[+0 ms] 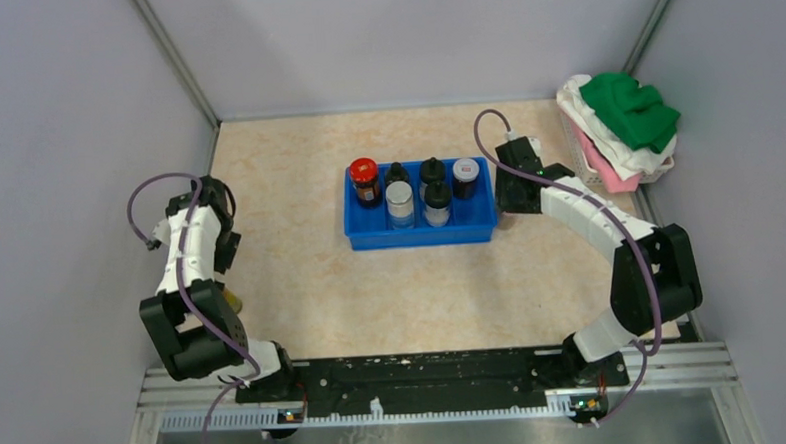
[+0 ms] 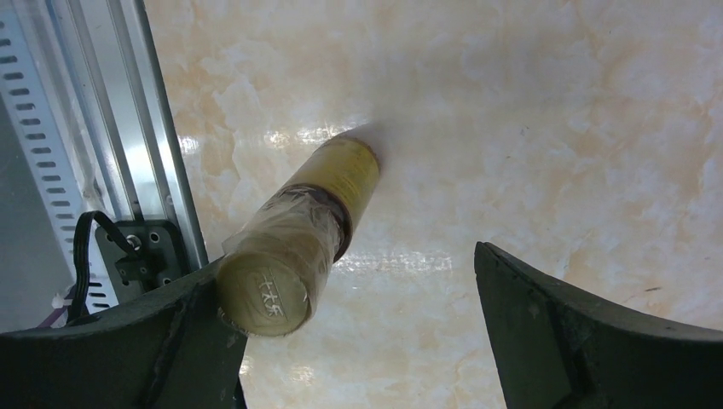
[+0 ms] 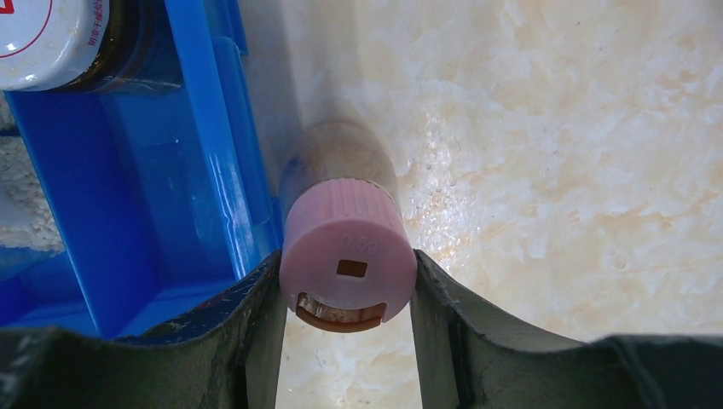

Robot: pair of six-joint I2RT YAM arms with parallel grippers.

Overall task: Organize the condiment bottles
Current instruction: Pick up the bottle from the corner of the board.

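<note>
Several condiment bottles stand in the blue tray (image 1: 422,236), among them a red-capped one (image 1: 365,180) and a white-lidded dark jar (image 1: 465,177) (image 3: 43,34). My right gripper (image 1: 513,192) (image 3: 345,277) hangs just outside the tray's right wall (image 3: 213,153), shut on the cap of a pink-capped bottle (image 3: 345,243). This bottle is hidden in the top view. At the table's left edge my left gripper (image 1: 227,269) (image 2: 354,273) is wide open above a yellowish bottle (image 2: 294,247) (image 1: 231,302). That bottle's cap sits against the left finger (image 2: 128,341), far from the right one.
A whitish basket (image 1: 607,173) piled with white and green cloths (image 1: 629,112) stands at the back right. An aluminium rail (image 2: 111,128) runs just left of the yellowish bottle. Grey walls close in both sides.
</note>
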